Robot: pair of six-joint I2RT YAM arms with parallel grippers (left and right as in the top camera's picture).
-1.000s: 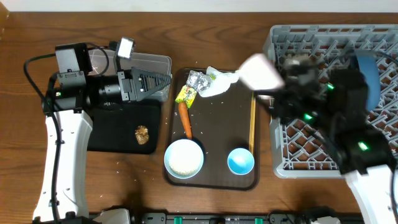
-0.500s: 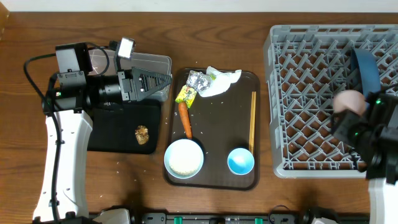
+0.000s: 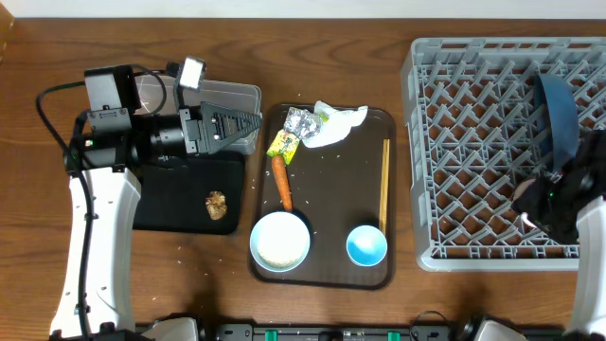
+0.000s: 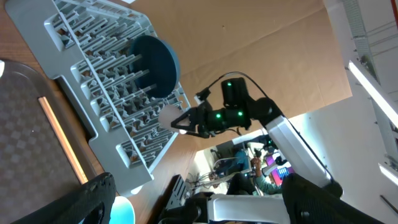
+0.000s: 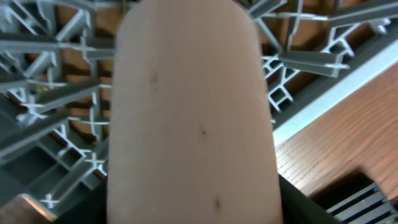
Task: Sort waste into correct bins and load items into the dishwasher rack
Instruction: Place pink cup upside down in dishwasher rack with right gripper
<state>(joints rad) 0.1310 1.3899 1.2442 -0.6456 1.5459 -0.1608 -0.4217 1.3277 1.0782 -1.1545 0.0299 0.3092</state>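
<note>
My right gripper (image 3: 540, 197) is opening to let go of the small pink cup (image 5: 193, 112) low over the front right of the grey dishwasher rack (image 3: 473, 142). The cup also shows in the left wrist view (image 4: 169, 116). The dark blue plate (image 3: 557, 114) stands on edge in the rack. My left gripper (image 3: 241, 126) is open and empty above the clear tub (image 3: 232, 93). The brown lump (image 3: 218, 204) lies on the black tray (image 3: 175, 199). The carrot (image 3: 282, 182), foil (image 3: 301, 121), wrapper (image 3: 283, 144), paper (image 3: 336, 123), chopsticks (image 3: 383, 185), white bowl (image 3: 280, 242) with rice and light blue cup (image 3: 365, 245) are on the brown tray (image 3: 331, 275).
A few rice grains (image 3: 182, 251) lie on the wooden table in front of the black tray. The left arm's cables (image 3: 57, 95) loop at the far left. The rack fills the right side of the table.
My right arm has carried the pink cup from above the tray's back right corner, across the rack, down to its front right. The left arm has not moved.
</note>
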